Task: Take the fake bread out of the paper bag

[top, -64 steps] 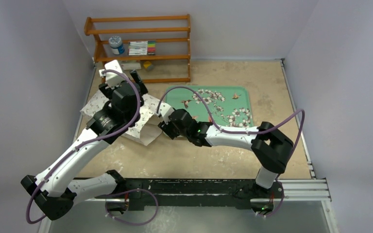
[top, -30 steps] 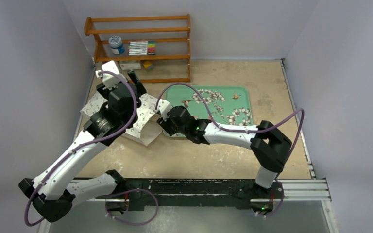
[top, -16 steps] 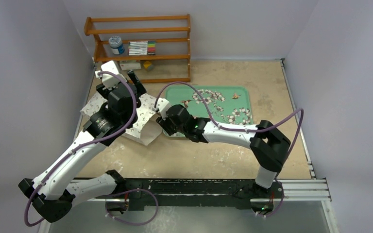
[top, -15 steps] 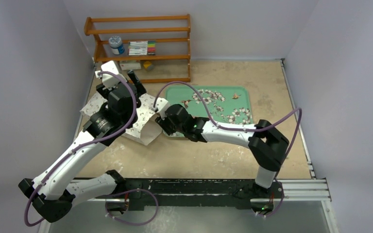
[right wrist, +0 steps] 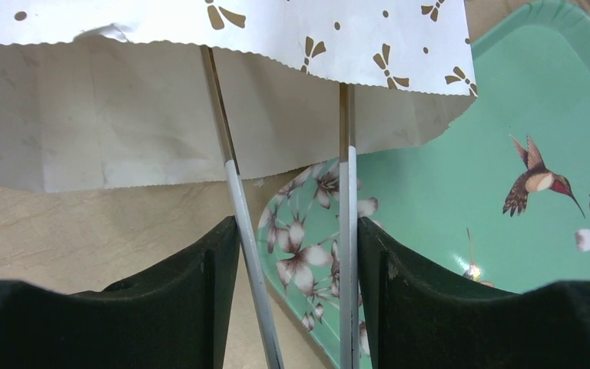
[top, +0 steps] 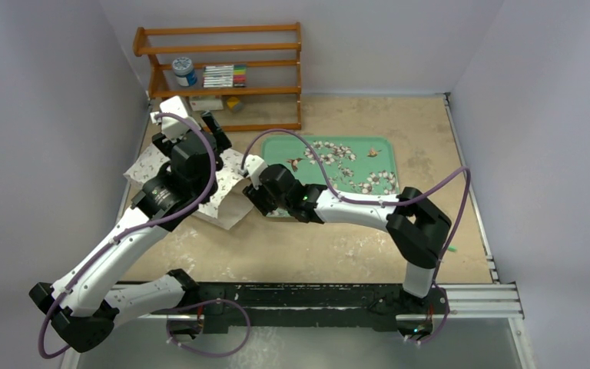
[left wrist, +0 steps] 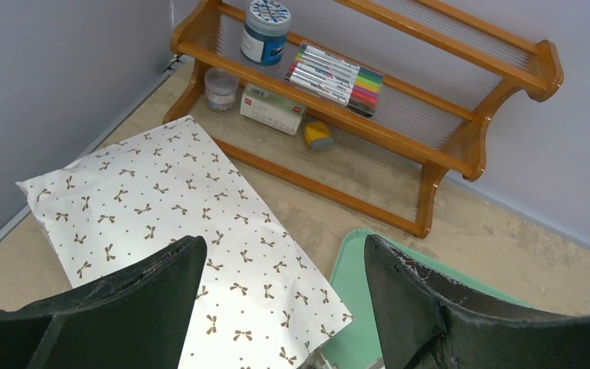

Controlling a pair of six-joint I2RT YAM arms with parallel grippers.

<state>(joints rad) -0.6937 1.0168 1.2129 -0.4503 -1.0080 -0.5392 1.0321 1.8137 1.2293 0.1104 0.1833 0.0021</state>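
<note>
The work area is a tan table enclosed by plain grey walls, with a wooden rack at the back. The paper bag lies at the middle left, its open mouth facing the green floral tray and overlapping the tray's near corner. The fake bread shows in no view and is judged to be inside the bag. The left gripper hovers above the bag with its jaws wide apart and holding nothing. The right gripper sits at the mouth, jaws apart. Two thin pale rods run from its inner faces under the bag's upper lip. Their tips are hidden, so it is unclear whether they touch anything. The bag is thin, creased paper, likely to slide, buckle or tear, and probably needs pinning or lifting at the lip. The toy loaves are presumably light, rigid and smooth, and are best gripped across a narrow midsection.
</note>
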